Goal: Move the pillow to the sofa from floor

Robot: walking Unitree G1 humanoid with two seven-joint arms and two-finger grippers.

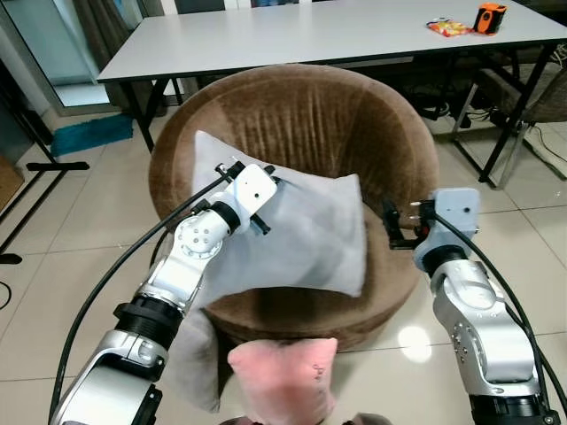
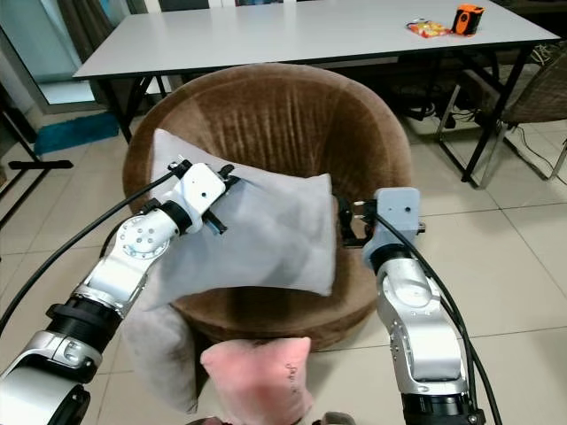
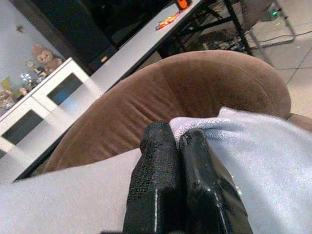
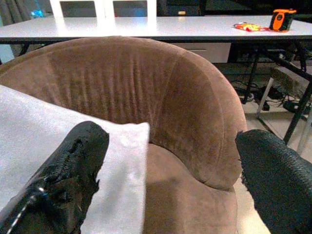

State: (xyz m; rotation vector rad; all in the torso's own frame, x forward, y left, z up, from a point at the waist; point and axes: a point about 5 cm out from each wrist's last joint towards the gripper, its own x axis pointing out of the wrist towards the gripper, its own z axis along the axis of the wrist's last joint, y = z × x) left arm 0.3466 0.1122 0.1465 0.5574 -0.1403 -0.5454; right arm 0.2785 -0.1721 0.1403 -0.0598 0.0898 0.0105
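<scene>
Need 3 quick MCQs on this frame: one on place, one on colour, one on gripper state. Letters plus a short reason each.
1. Where is the grey pillow?
A. on the white table
B. over the brown sofa chair
C. flat on the tiles

2. What colour is the cushion on the floor in front of the chair?
A. pink
B. green
C. black

3. How is the left gripper?
A. open, clear of the pillow
B. shut on the pillow's edge
C. resting on the table

Key: 1 B, it hangs above the seat. 2 A, pink fabric. 3 B, black fingers pinch grey fabric.
</scene>
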